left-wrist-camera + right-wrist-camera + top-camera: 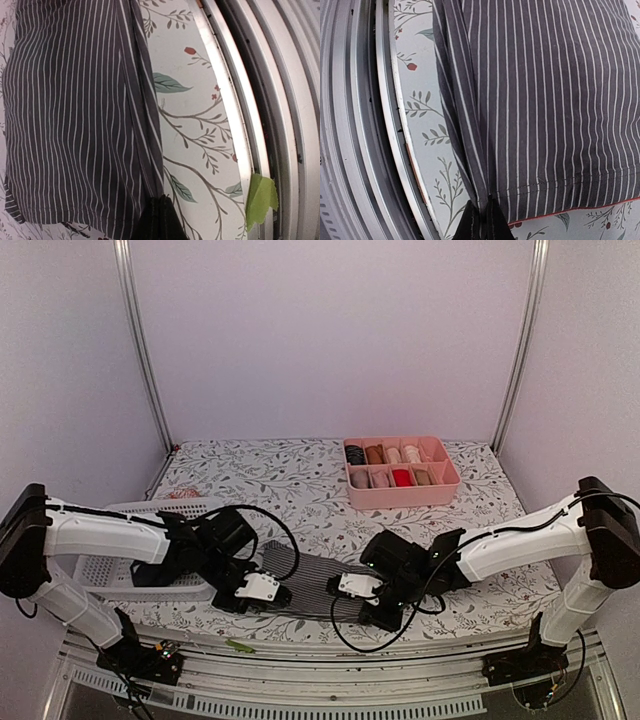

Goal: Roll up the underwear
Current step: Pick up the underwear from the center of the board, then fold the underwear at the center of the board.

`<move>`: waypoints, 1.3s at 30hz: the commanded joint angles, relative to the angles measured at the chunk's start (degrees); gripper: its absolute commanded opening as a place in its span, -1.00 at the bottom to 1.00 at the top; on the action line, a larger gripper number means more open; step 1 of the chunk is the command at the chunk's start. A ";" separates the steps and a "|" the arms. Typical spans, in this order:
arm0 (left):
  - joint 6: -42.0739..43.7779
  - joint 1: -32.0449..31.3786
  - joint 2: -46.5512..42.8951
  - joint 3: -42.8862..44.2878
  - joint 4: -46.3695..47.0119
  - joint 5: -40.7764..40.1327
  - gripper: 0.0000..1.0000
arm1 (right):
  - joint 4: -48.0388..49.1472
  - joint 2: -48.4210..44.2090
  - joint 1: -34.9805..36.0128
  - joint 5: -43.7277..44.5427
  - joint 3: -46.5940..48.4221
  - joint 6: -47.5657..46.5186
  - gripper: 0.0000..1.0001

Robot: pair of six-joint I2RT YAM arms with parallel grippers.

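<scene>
Near edge first: grey metal table rail (260, 100) runs just beside both sets of fingers, with a green tape tab (261, 200) stuck on it. Left gripper (160, 220) is pinched tight on the rail-side edge fold of the grey-and-white striped cloth underwear (75, 125), and right gripper (482, 222) is clamped on the same edge at the other end. The rest of the garment lies flat on the floral-print tablecloth (280, 480), spreading from each pair of fingertips toward the other. Risks: each grip is a thin bite of the edge fold only, so one corner could slip out mid-roll and skew the roll. The fingers may hold just the top layer, letting the layers part. The held edge is close to the rail and could drag or snag there. The long axis runs gripper to gripper, parallel to the rail, and the stripes run the same way. A red-trimmed hem sits at the right fingers' end; can't tell waistband from leg. Beyond the left fingers is a white plastic mesh basket (120, 570). Well beyond both grippers is a pink divided tray (400, 502).
</scene>
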 commanded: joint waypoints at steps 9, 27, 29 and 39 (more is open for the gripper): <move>0.92 2.13 3.40 8.17 -4.66 1.36 -1.00 | -2.81 -2.85 -2.68 -5.83 0.72 3.33 -1.00; 6.40 12.16 14.19 20.72 -4.58 4.06 -1.00 | -15.06 3.60 -12.54 -13.76 12.45 0.69 -1.00; 7.03 12.82 15.10 21.36 -4.44 4.24 -1.00 | -16.63 5.20 -13.13 -13.70 14.58 0.50 -1.00; 10.01 15.67 18.82 24.96 -3.96 5.56 -1.00 | -26.06 14.18 -16.79 -14.38 26.93 0.27 -1.00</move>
